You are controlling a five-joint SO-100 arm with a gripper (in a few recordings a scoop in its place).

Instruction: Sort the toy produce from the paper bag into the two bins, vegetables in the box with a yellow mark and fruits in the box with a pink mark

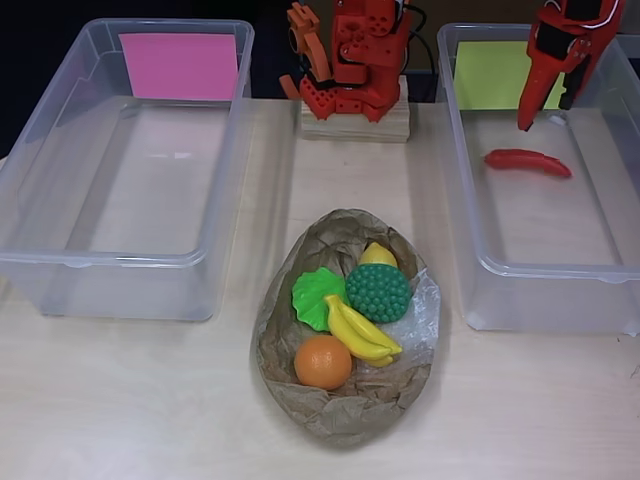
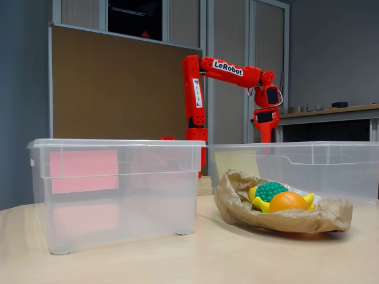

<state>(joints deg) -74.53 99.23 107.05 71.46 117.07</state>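
Observation:
A crumpled paper bag (image 1: 300, 360) (image 2: 278, 222) lies open at the table's middle. It holds an orange (image 1: 322, 362) (image 2: 287, 202), a banana (image 1: 360, 335), a green leafy piece (image 1: 318, 295), a bumpy green piece (image 1: 378, 292) (image 2: 271, 190) and a small yellow piece (image 1: 378, 254). The left bin (image 1: 30, 150) (image 2: 118, 144) carries a pink mark (image 1: 180, 65) and has nothing in it. The right bin (image 1: 470, 200) (image 2: 331, 148) carries a yellow mark (image 1: 495, 75); a red chili (image 1: 528, 161) lies on its floor. My gripper (image 1: 545, 115) (image 2: 267, 137) hangs open above that bin's far end, holding nothing.
The red arm's base stands on a wooden block (image 1: 355, 115) at the back, between the two bins. A brown board (image 2: 118, 89) rises behind the table. Bare tabletop (image 1: 120, 400) runs along the front, on both sides of the bag.

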